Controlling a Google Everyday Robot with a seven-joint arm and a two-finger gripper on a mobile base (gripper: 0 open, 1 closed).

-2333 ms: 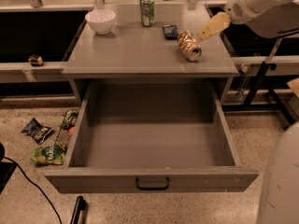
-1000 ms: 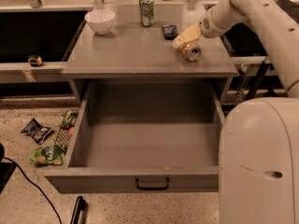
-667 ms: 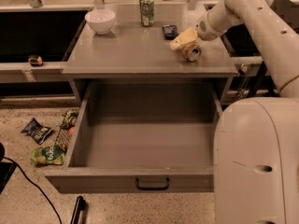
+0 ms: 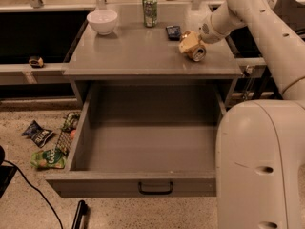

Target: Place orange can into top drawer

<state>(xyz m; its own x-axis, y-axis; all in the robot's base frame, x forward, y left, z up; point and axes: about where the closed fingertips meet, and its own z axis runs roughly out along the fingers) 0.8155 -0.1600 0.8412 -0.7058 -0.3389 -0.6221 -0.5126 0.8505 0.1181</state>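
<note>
Cream claw (image 4: pixel 189 42) sits against the shiny orange-bronze drink can (image 4: pixel 197 53), lying sideways near the grey tabletop's (image 4: pixel 133 56) right edge; whether it grips, I cannot tell. A loose hold could roll the can off that edge, missing the open grey top drawer (image 4: pixel 119 183) below. Its back-left corner holds a white round bowl (image 4: pixel 102 20), its back edge a green upright can (image 4: pixel 149 11). Crumpled snack packets (image 4: pixel 45 147) litter the floor.
</note>
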